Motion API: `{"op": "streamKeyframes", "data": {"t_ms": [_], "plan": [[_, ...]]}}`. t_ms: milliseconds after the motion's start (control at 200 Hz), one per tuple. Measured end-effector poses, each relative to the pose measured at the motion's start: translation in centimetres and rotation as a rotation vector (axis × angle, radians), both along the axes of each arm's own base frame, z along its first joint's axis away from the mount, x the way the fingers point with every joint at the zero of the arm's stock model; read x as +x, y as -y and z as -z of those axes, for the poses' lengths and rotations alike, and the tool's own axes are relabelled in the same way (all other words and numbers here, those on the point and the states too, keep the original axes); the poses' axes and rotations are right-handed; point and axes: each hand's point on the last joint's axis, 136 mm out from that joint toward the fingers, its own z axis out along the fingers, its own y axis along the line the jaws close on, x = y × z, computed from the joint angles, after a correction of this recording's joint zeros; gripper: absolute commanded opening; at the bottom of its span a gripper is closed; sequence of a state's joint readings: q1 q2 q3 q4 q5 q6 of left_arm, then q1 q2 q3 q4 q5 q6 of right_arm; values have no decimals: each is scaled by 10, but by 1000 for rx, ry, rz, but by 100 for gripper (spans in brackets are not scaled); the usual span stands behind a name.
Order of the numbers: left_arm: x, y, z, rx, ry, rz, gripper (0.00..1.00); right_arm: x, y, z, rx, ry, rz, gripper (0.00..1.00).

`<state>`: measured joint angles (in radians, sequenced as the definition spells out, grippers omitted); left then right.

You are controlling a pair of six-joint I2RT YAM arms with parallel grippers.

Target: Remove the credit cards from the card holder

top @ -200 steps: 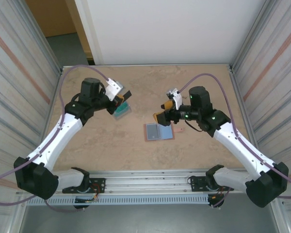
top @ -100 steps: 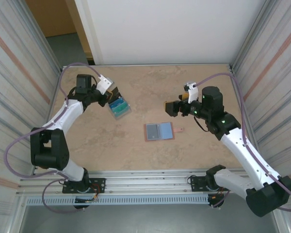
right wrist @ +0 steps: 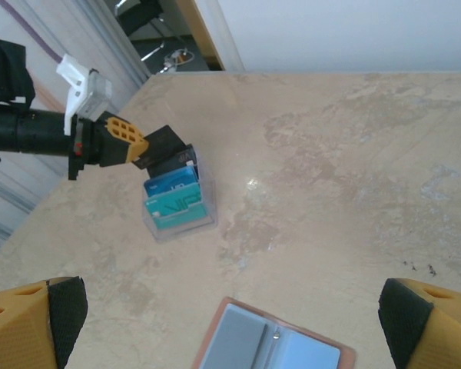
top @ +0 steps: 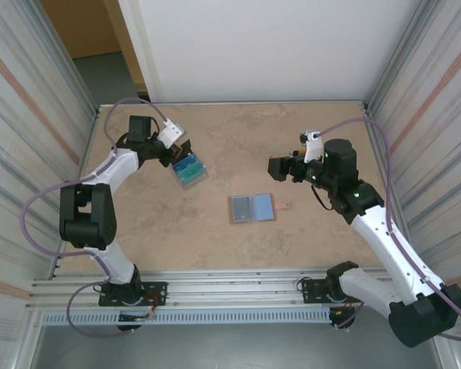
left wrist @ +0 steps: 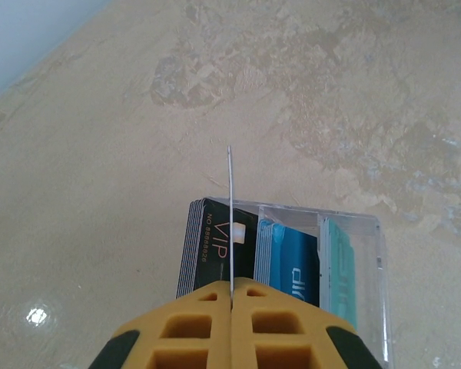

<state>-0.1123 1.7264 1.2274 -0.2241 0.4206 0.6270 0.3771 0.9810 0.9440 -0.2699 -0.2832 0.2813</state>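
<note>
Most of the work apparently done. Open and flat near the middle of the table [top: 215,246]: the card holder [top: 252,207], salmon outside down, blue-grey pockets up. No card edge discernible in those pockets, though too small in either view for certainty.

Toward the far left, well apart from the card holder: the credit cards [left wrist: 300,265], standing on edge in a clear tray [left wrist: 380,261], black at one side, blue in the middle, teal at the other.

Over the tray's black stack: the left gripper [top: 184,147], clamped on one more black card [right wrist: 163,146], carried edge-up and not yet let go; contact between this card and the stack below not discernible.

Raised above the table beyond the card holder: the right gripper [top: 286,169], jaws spread wide, nothing between them.

Remaining, by this reading: lowering of the held card into the black compartment, release, and a check of the pockets for any card not yet removed.

Main risk, as a judgement: thin card catching on the tray wall or on the tops of the standing cards, with tipping or sliding of the light tray.
</note>
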Motion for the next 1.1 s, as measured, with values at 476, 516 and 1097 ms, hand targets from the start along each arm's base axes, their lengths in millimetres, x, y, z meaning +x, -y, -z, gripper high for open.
{"op": "streamKeyframes", "data": {"t_ms": [476, 516, 1097], "plan": [[9, -4, 17, 44, -38, 31, 0, 1, 4, 7, -6, -8, 25, 99], [9, -4, 19, 45, -44, 32, 0, 1, 4, 6, -5, -6, 26, 99], [5, -2, 36, 54, -105, 51, 0, 1, 4, 4, 10, -12, 33, 99]]}}
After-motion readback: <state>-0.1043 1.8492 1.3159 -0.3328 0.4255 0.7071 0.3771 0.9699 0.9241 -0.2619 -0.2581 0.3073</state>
